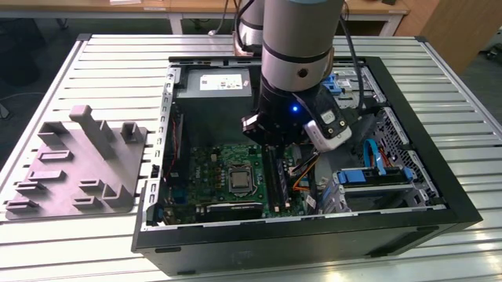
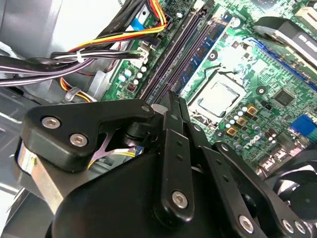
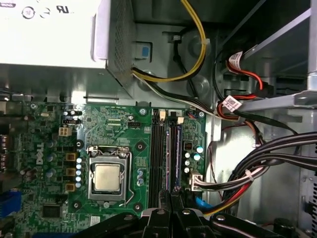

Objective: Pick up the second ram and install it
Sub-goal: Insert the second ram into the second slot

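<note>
fingers (image 3: 166, 204) together, just above seated second ram (image 3: 177, 153)

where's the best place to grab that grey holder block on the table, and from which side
Probably the tall upright post at the far end, in the exterior view, of the grey holder block, from straight above, closing across its two flat faces. The base lies flat on the slatted table, leaving no edge to get under; the post stands free.
</note>
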Robot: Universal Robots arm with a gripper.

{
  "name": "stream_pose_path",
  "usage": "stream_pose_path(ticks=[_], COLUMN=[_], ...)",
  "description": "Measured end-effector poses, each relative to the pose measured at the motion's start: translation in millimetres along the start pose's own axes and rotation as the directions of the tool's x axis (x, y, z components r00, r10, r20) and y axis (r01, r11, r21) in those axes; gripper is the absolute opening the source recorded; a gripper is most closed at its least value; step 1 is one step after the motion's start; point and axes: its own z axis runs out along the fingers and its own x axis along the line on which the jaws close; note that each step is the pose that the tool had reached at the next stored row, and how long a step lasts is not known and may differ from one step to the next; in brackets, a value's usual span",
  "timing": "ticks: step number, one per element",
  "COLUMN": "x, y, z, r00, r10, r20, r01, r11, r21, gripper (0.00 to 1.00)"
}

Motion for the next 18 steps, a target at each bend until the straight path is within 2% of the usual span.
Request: stream_pose_path(ticks=[6, 18], x=[0.7, 5.1], y=[-0.1, -0.1], z=[9.8, 20.9], r00=[1.0, 1.0], r10=[0.0, 0.0], r20=[0.0001, 0.0024], r01=[0.0, 0.0], r11=[1.0, 1.0], r21=[-0.0002, 0.0], gripper=[0.12, 0.12])
